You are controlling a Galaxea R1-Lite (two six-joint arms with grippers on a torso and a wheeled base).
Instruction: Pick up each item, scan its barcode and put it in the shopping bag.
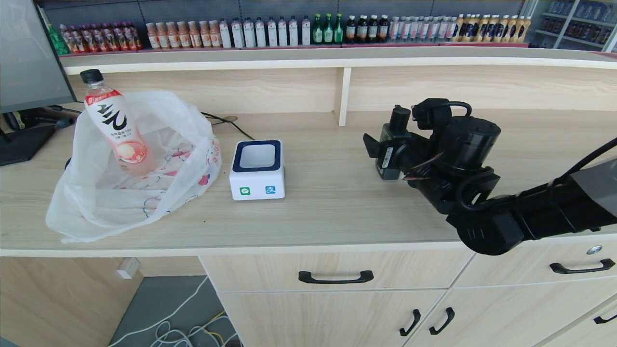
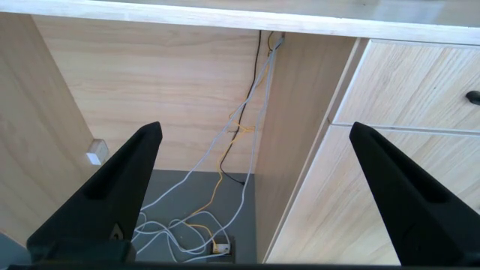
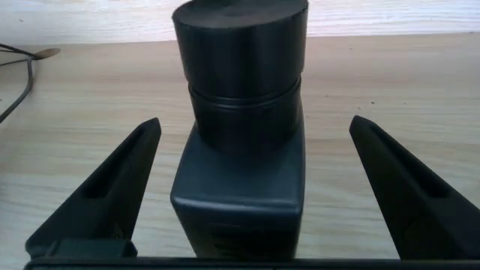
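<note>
A black bottle [image 1: 391, 144] with a black cap stands upright on the wooden counter [image 1: 328, 212], right of the middle. My right gripper [image 1: 385, 149] is open, its two fingers on either side of the black bottle [image 3: 240, 142] with a gap on each side. A pink drink bottle [image 1: 120, 130] stands tilted inside the white plastic shopping bag [image 1: 91, 207] at the counter's left. The white barcode scanner [image 1: 257, 168] with a dark blue rim sits between bag and black bottle. My left gripper [image 2: 251, 127] hangs open and empty below the counter, facing a cabinet recess.
A monitor stand and cables [image 1: 29, 125] sit at the far left. A vertical divider [image 1: 343, 96] rises at the counter's back. Drawers with black handles [image 1: 336, 277] lie under the counter. Loose cables [image 2: 225, 180] hang in the recess.
</note>
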